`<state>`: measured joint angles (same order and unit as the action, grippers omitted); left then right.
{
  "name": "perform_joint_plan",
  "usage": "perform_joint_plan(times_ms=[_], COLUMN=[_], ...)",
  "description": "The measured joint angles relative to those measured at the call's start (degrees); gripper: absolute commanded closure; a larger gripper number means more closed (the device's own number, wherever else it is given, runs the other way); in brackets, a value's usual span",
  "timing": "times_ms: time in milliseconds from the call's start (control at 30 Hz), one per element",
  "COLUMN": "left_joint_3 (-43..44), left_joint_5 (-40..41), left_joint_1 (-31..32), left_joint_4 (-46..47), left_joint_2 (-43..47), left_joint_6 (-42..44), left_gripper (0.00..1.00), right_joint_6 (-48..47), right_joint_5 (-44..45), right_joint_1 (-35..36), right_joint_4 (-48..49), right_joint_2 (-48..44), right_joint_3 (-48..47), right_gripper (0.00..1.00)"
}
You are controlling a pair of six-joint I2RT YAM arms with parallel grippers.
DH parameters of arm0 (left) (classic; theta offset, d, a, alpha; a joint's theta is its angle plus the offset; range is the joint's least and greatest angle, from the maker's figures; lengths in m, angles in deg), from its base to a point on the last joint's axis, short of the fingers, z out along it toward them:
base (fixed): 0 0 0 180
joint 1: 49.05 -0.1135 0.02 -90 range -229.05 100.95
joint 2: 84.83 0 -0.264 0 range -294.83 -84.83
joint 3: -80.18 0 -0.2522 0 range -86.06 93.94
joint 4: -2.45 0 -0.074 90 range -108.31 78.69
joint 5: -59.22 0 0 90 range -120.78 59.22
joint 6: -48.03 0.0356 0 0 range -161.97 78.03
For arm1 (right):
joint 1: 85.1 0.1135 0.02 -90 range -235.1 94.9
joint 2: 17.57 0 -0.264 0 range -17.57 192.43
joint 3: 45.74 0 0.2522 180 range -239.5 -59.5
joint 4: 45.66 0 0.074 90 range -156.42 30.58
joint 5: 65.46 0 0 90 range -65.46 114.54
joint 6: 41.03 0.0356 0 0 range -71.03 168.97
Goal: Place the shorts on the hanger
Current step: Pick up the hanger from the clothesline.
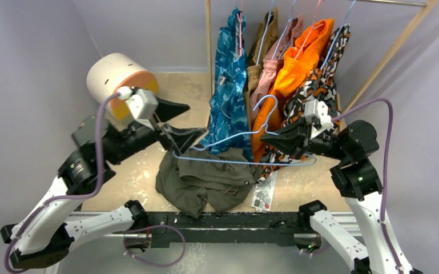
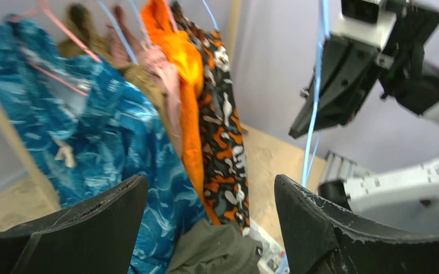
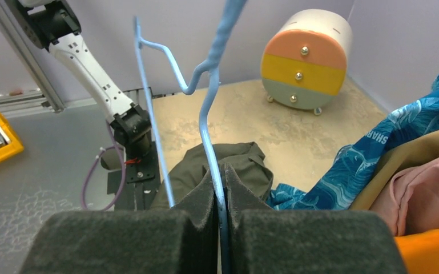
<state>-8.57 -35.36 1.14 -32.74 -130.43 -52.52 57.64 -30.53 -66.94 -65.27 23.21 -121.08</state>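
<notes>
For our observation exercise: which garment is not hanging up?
The olive-green shorts: they lie crumpled on the table, while all the others hang up.

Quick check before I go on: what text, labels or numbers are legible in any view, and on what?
"SHAR": white letters on the blue patterned garment in the right wrist view; the rest of the word is lost in a fold.
Printed sheet lying beside the olive shorts: print too small to read.
White tag on the olive shorts: too small to read.
Nothing else is legible.
</notes>
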Motion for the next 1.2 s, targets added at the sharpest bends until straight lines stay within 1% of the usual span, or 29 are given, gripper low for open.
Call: perform_joint_plan(times_ms=[100,200,433,533,667,867,967,1067,1200], left_joint_3=[-0.02,0.17,4.44,4.79,4.81,7.04,7.54,7.52,6.69], left_joint_5=[-6.58,-11.82,-22.36,-24.83,-26.23,-26.34,-26.69,-27.69,-30.08], left_joint_1=[0.02,0.0,0.02,0.02,0.02,0.02,0.02,0.02,0.02], left_joint_4=[-0.07,0.9,2.54,2.56,2.51,0.04,-0.83,-1.05,-1.6], left_joint_2=[-3.74,-5.6,-13.22,-16.15,-18.43,-20.61,-20.61,-20.61,-20.59], left_joint_6=[1.75,2.69,2.6,2.19,2.21,5.55,7.26,8.46,9.6], left_gripper=[0.15,0.14,0.14,0.14,0.14,0.17,0.21,0.27,0.45], right_joint_6=[-0.61,-0.72,-0.72,-0.83,-0.87,-0.85,-0.83,-0.79,-0.57], right_joint_5=[-0.13,-0.37,-0.33,-0.07,0.0,-0.59,-1.53,-2.32,-4.04], right_joint_1=[0.59,0.74,0.94,1.09,1.51,1.73,1.79,1.84,1.86], right_joint_4=[-1.44,-2.01,-2.34,-2.91,-3.56,-4.35,-4.66,-4.66,-4.61], right_joint_2=[0.09,-0.17,-1.53,-1.68,-1.68,-1.66,-1.79,-2.1,-2.58], right_joint_3=[-0.68,-0.61,1.14,1.14,1.14,1.09,1.09,1.09,0.98], right_gripper=[1.0,1.0,1.0,1.0,1.0,1.0,1.0,1.0,1.0])
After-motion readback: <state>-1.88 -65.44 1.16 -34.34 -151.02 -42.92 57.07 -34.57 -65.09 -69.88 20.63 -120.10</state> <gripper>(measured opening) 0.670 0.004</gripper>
